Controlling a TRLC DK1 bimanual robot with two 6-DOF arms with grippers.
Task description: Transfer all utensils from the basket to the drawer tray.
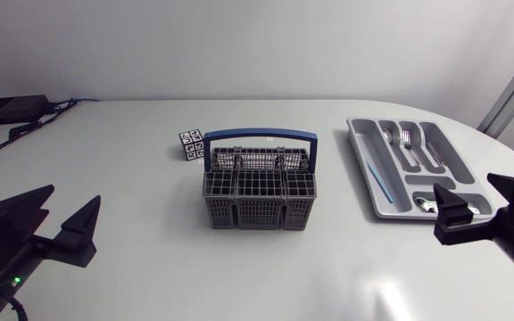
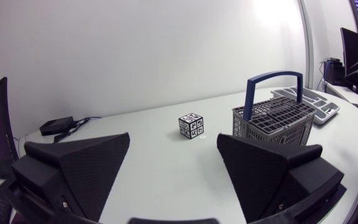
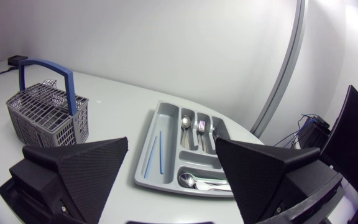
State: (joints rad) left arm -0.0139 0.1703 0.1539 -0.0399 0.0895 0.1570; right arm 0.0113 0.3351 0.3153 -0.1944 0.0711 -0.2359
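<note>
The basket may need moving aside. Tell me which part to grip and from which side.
Grip the blue handle at the middle of its top bar, coming down from above. It stands upright, arching over the basket, with open space under the bar; the mesh walls look too broad to span.

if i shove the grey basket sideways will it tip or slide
Probably slides: the basket sits low and wide on the table. Likely light, given its open mesh. A push high on the blue handle might tip it.
</note>
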